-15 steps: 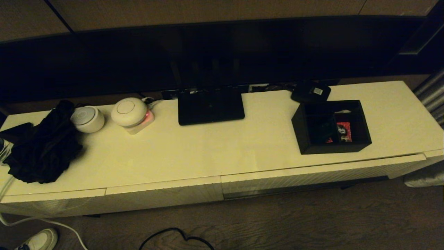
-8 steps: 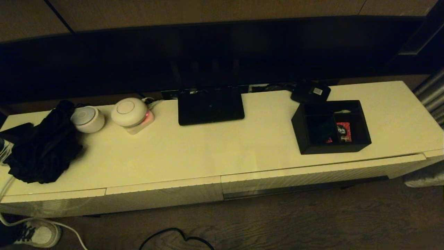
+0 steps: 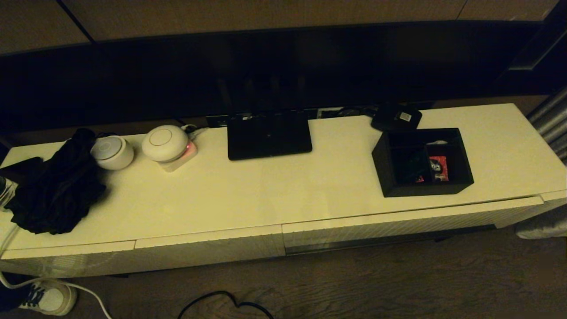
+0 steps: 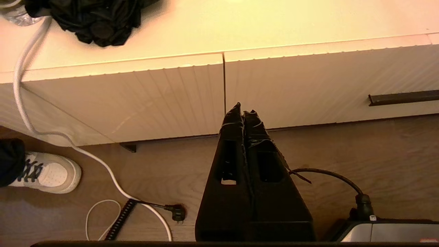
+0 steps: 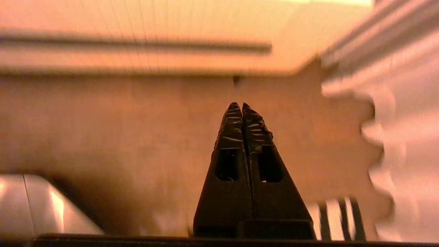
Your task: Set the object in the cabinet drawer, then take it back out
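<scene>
The black open-top box [image 3: 423, 161] with dividers and red and white packets sits on the right part of the cabinet top [image 3: 266, 190]. Below it runs the wide right-hand drawer [image 3: 412, 221] with its white ribbed front, closed or nearly so. That front also shows in the left wrist view as the drawer front [image 4: 329, 82] with a dark handle slot. Neither arm appears in the head view. My left gripper [image 4: 242, 109] hangs shut and empty low before the cabinet. My right gripper [image 5: 239, 106] is shut and empty above the floor, facing the drawer [image 5: 137, 41].
On the cabinet top stand a black router [image 3: 269, 133], a small black device with a white label [image 3: 397, 116], two white round gadgets [image 3: 165, 142] and a black cloth heap [image 3: 53, 186]. Cables [image 4: 85, 157] and a person's white shoe [image 3: 46, 297] are on the floor.
The white shoe at the lower left of the floor has shifted slightly. The box, cabinet and drawer have not moved.
</scene>
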